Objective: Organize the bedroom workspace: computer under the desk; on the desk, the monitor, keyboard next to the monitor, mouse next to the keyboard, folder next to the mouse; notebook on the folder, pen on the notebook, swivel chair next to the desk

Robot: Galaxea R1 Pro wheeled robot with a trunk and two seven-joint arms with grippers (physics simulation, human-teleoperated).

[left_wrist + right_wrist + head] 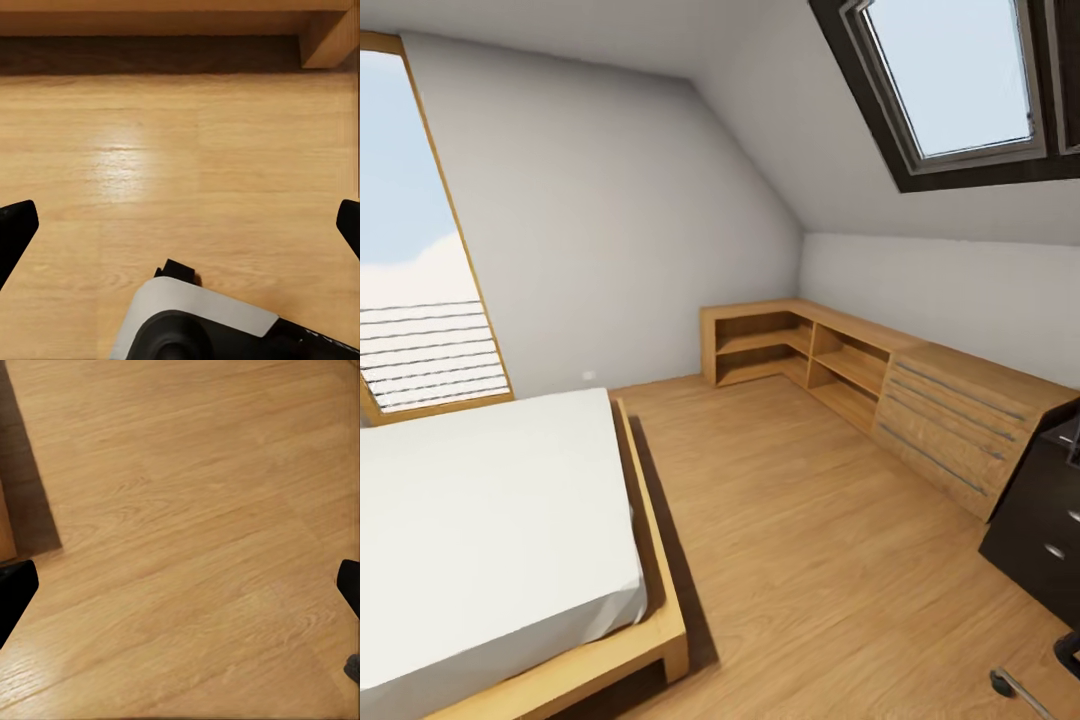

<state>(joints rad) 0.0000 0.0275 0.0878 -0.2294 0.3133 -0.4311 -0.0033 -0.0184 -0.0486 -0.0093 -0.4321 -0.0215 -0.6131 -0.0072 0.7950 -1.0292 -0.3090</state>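
So the head camera is looking across an attic bedroom. There's a bed (490,540) with a white mattress on a low wooden frame at the left, a tall window (415,260) behind it, and a skylight (950,80) in the sloped ceiling up top right. A long run of low wooden shelving (800,350) wraps the far corner and turns into a drawer unit (960,420) along the right wall. Right next to that, at the right edge, sits a dark cabinet with drawers (1045,530). Down in the bottom right corner a dark bit and a thin metal-looking piece (1020,690) poke in; can't tell what they are.

The wood floor (810,560) takes up the middle.

The left gripper (180,225) hangs over plank floor with its fingertips (15,229) wide apart, nothing between them. Under it sits a grey and black part of the robot (202,322), and a wooden frame edge (330,37) with its shadow runs across the far side.

The right gripper (180,585) is the same deal: fingers (15,585) spread wide, just floor in between, with a dark shadow strip off to one side.
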